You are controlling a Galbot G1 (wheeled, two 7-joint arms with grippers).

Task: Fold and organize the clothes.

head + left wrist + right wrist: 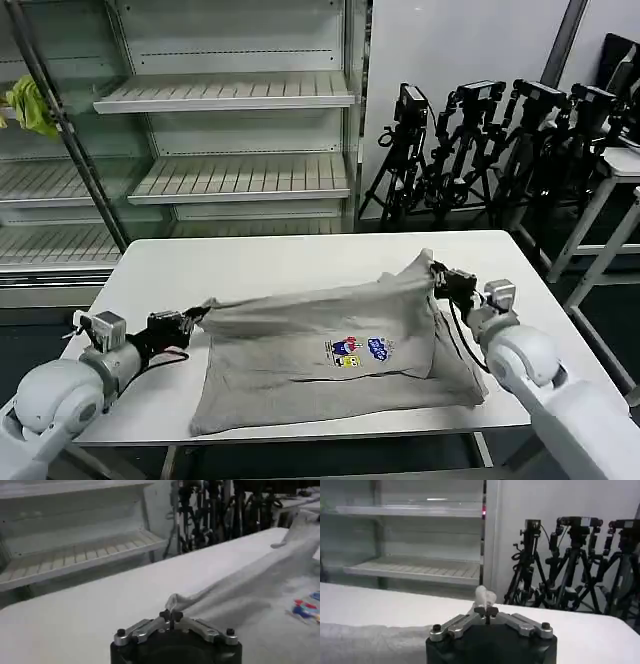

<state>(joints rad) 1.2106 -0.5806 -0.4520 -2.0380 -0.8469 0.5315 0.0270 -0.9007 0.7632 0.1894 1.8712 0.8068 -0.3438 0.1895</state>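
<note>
A light grey short-sleeved shirt (320, 365) with a small multicolour chest print (358, 350) lies on the white table (250, 265). Its far edge is lifted and stretched between both grippers. My left gripper (196, 315) is shut on the shirt's left corner, seen as a pinched tuft of shirt (175, 600) at the left gripper (171, 615). My right gripper (436, 272) is shut on the right corner, raised above the table, with a tuft of shirt (484, 597) sticking out past the right gripper (486, 611). The near part of the shirt rests flat on the table.
Empty metal shelves (235, 92) stand behind the table. A yellow-green rag (30, 105) hangs at the far left. Black tripods with cameras (480, 150) stand at the back right, beside another white table (620, 165).
</note>
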